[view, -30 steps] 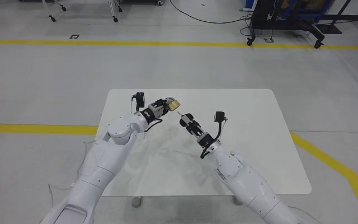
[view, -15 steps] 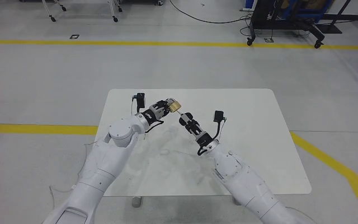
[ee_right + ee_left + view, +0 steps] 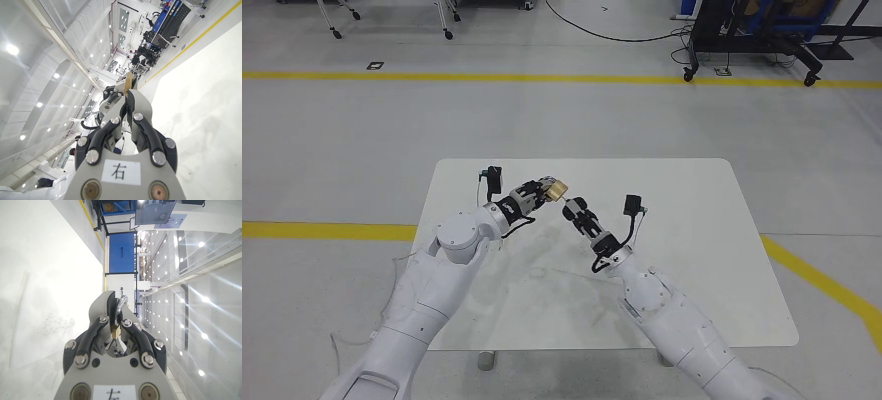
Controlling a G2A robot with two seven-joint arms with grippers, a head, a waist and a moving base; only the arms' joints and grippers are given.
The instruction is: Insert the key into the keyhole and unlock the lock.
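My left gripper point(image 3: 545, 190) is shut on a brass padlock point(image 3: 556, 189), held above the table's back middle. In the left wrist view the silver shackle point(image 3: 121, 305) sits between the pads and the brass body point(image 3: 115, 332) lies nearer the palm, my left gripper point(image 3: 118, 302) clamped around both. My right gripper point(image 3: 569, 206) faces it from the right, its tip almost at the lock. In the right wrist view my right gripper point(image 3: 127, 93) is shut on the key, which sticks out past the pads, and the padlock point(image 3: 129, 81) stands straight ahead, just beyond the fingertips.
The white table point(image 3: 692, 250) carries nothing else; both arms meet above its back centre. Yellow floor lines run behind and beside it. Trolleys and a dark frame point(image 3: 752, 40) stand far back on the floor.
My right arm has shifted a little to the left and forward, narrowing the small gap between its fingertips and the padlock. The left gripper with the lock has barely moved.
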